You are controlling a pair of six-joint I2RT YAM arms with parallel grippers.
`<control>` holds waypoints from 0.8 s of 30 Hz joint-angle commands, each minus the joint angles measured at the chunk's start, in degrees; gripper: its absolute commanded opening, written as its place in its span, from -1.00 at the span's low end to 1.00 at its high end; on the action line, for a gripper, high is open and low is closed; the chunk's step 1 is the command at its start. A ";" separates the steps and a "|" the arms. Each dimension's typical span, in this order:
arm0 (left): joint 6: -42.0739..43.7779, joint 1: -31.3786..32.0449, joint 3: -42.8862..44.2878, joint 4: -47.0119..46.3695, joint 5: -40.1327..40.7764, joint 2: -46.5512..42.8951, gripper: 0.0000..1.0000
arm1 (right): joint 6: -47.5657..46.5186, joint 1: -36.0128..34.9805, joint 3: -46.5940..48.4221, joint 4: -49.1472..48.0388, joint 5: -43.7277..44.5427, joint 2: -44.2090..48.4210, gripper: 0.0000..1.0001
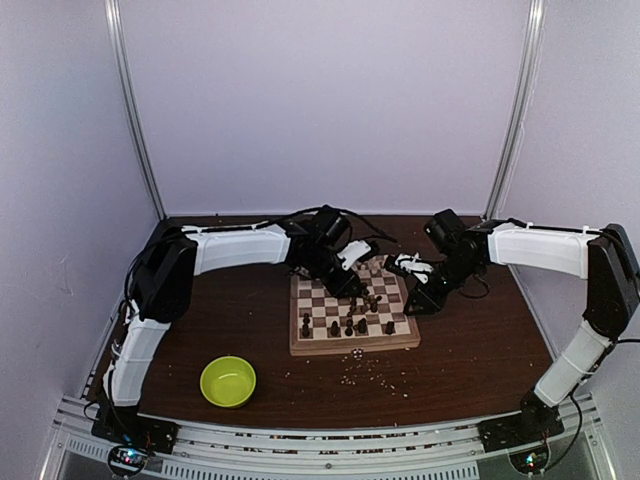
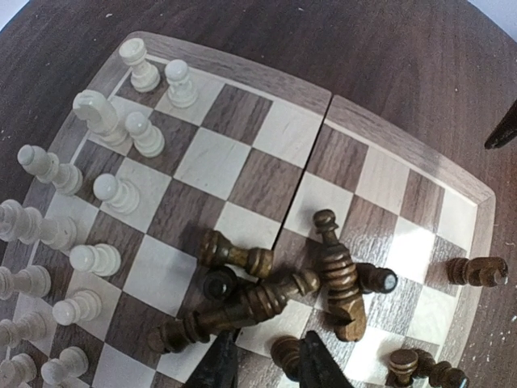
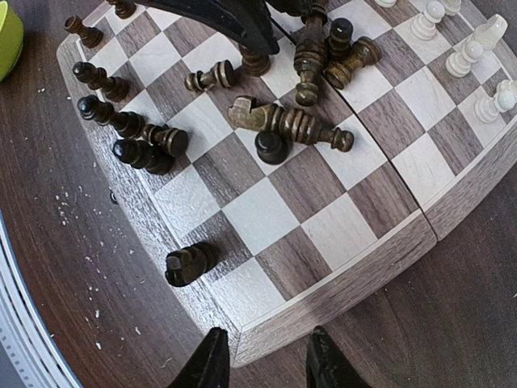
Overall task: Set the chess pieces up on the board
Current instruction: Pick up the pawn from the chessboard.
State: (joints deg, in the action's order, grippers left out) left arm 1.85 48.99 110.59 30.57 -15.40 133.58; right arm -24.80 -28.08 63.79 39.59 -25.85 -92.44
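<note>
A plain, pale back wall (image 1: 330, 100) with a lilac tint fills the upper half of the overhead view; a left wall (image 1: 50, 200) and a right wall (image 1: 590, 130) of the same colour close in the sides. A slim metal post (image 1: 135, 110) stands at upper left and a second post (image 1: 515, 110) at upper right, both leaning outward toward the top edge. The table (image 1: 480, 340) has a dark reddish-brown wood-grain top; a ribbed aluminium rail (image 1: 330, 445) runs along the bottom of the frame. The light is soft and even, with only faint shadows; the wrist views show a dull sheen on the same dark top.
</note>
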 commanded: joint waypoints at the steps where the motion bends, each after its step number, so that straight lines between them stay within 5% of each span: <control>1: -0.07 0.40 -2.73 -3.08 -0.80 -3.72 -0.40 | 0.70 0.39 -0.02 -0.35 -0.24 1.27 -0.31; 24: 0.12 0.49 -1.92 -3.24 -3.97 -3.63 -0.34 | 0.63 0.48 0.07 -0.15 -0.61 1.05 -0.31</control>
State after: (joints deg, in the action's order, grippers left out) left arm 1.74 49.19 107.57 29.17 -18.24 132.31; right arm -24.80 -27.86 63.79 39.59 -25.87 -92.44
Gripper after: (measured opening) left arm 0.328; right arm 0.344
